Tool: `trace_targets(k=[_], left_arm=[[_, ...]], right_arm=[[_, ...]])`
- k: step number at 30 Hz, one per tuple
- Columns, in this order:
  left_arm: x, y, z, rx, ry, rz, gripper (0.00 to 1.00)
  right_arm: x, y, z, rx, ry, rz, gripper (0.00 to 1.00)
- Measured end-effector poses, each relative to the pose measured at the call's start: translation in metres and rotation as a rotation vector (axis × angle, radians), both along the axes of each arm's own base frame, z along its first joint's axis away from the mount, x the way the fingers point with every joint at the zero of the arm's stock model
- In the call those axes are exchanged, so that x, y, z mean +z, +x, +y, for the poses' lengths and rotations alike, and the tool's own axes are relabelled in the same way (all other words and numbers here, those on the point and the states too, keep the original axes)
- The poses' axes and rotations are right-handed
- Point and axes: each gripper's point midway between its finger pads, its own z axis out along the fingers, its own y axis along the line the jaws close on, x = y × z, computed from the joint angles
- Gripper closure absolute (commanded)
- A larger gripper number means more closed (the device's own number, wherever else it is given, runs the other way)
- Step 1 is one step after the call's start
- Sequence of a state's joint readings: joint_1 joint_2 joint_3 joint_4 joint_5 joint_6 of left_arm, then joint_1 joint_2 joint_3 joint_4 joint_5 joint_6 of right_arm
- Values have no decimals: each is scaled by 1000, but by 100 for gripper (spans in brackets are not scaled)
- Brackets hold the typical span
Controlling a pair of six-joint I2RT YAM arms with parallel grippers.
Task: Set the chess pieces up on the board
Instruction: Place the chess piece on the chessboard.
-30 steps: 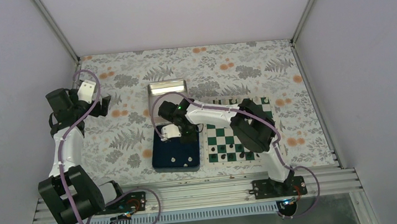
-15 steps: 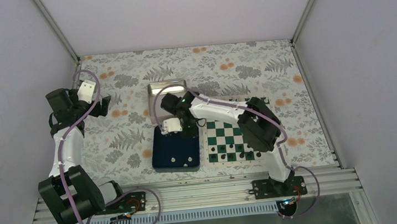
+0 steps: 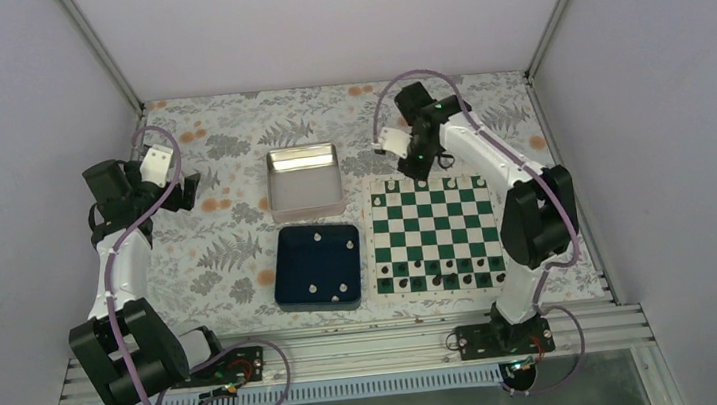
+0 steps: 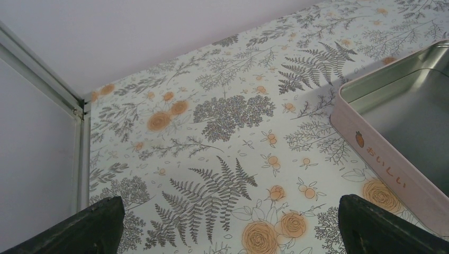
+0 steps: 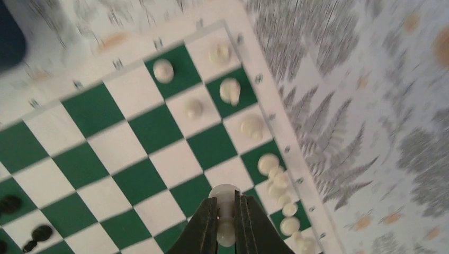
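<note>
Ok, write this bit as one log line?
right gripper: shut on white piece, above board | left gripper: open, near tin | tray: holds white pieces

Same build on the left arm [image 3: 113,279] and the right arm [image 3: 485,145]: white tube links with chunky black joint housings. Lilac cables [image 3: 154,127] loop along the outside of each one. There's a white boxy block [image 3: 158,163] at each wrist and a flat black base plate [image 3: 502,336]. The fingers [image 4: 90,230] are dark, matte wedges.
</note>
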State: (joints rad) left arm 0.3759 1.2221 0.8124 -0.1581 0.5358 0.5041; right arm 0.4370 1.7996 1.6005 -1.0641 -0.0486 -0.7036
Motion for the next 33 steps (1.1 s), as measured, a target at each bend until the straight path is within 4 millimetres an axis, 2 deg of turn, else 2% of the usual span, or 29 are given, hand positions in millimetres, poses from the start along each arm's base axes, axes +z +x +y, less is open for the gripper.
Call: trace_targets(k=[2, 4, 10, 14, 21, 27, 33], left_arm=[[0, 0, 0, 0, 0, 0, 0], [0, 0, 0, 0, 0, 1, 0], [0, 0, 0, 0, 0, 1, 0], [-1, 0, 0, 0, -1, 2, 0], [-2, 1, 0, 0, -2, 5, 0], [-6, 1, 1, 2, -6, 16, 0], [-5, 2, 1, 2, -5, 13, 0]], right_arm=[[-19, -2, -19, -35, -24, 47, 96], [-37, -7, -29, -51, -44, 96, 96], [-85, -10, -29, -44, -68, 197, 95], [-105, -7, -28, -44, -80, 224, 95], [-119, -2, -28, -48, -93, 222, 93], [-121, -1, -29, -52, -97, 226, 92], [-121, 0, -28, -57, -95, 226, 78]])
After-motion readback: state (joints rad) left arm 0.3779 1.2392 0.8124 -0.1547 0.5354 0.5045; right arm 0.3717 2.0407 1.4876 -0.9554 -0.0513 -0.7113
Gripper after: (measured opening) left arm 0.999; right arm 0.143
